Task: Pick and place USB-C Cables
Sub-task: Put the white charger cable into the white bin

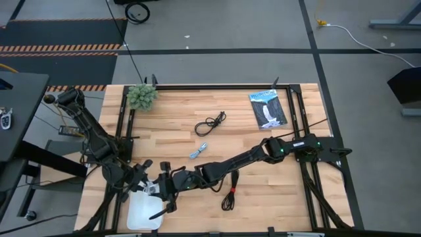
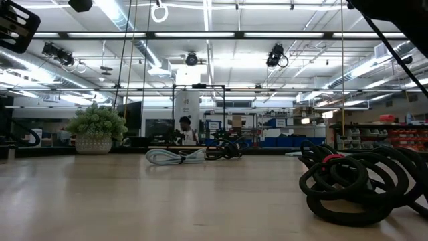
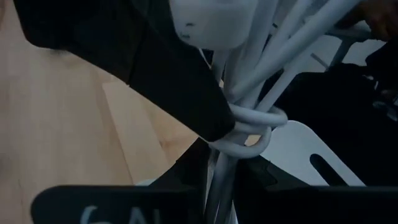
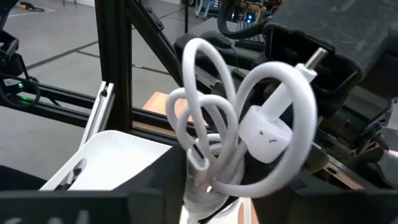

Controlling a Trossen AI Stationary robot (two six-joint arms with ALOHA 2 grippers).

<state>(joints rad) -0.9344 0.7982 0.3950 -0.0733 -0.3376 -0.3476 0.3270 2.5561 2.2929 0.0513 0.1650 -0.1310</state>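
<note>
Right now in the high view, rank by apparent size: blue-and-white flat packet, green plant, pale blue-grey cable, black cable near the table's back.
1. Blue-and-white flat packet.
2. Fuzzy green plant.
3. Black coiled cable near the table's back.
4. Short pale blue-grey cable, smallest.

USB-C Cables: white coil (image 4: 236, 134) held aloft at 7 o'clock; black coils at centre (image 1: 210, 122) and 6 o'clock (image 1: 229, 197); blue-grey coil (image 1: 198, 151) between.

White coiled cable (image 4: 249, 124) in the right pincer (image 4: 208, 180), above a white bin (image 4: 118, 155).
</note>
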